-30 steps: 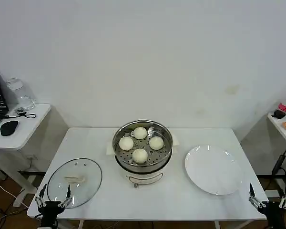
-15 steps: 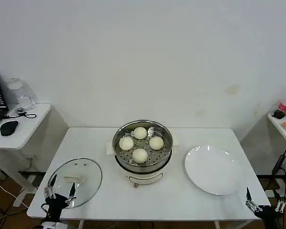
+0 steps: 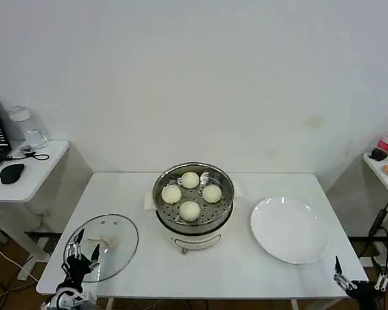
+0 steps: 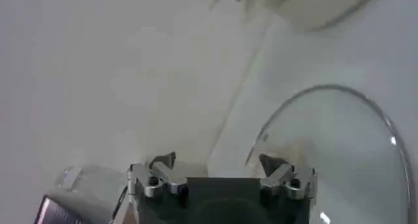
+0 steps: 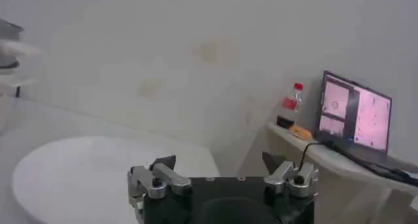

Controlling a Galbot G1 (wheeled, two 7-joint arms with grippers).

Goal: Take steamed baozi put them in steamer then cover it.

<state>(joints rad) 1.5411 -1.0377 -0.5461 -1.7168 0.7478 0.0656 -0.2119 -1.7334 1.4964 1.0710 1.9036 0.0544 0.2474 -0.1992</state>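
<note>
Baozi (image 3: 190, 210): four sit in your steamer (image 3: 194, 223). Left of it, left gripper (image 3: 83, 250), jaws wide, hovers over cover (image 3: 119, 242); right gripper (image 3: 357, 281) wide too.

Right pincer (image 5: 219, 164) agape beside white plate (image 5: 85, 170), laptop (image 5: 356, 119) beyond.

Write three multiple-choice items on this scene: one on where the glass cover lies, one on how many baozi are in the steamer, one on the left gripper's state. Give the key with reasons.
1. Where is the cover?
A. On the steamer
B. On the table, on the robot's left
C. On the plate

2. How many baozi are in the steamer?
A. Two
B. Three
C. Four

3. The left gripper is:
A. Open over the cover
B. Shut on a baozi
C. Holding the plate

Key: B, the cover lies flat left of the steamer; C, four baozi sit on its tray; A, the left gripper has spread fingers above the cover's near edge.
</note>
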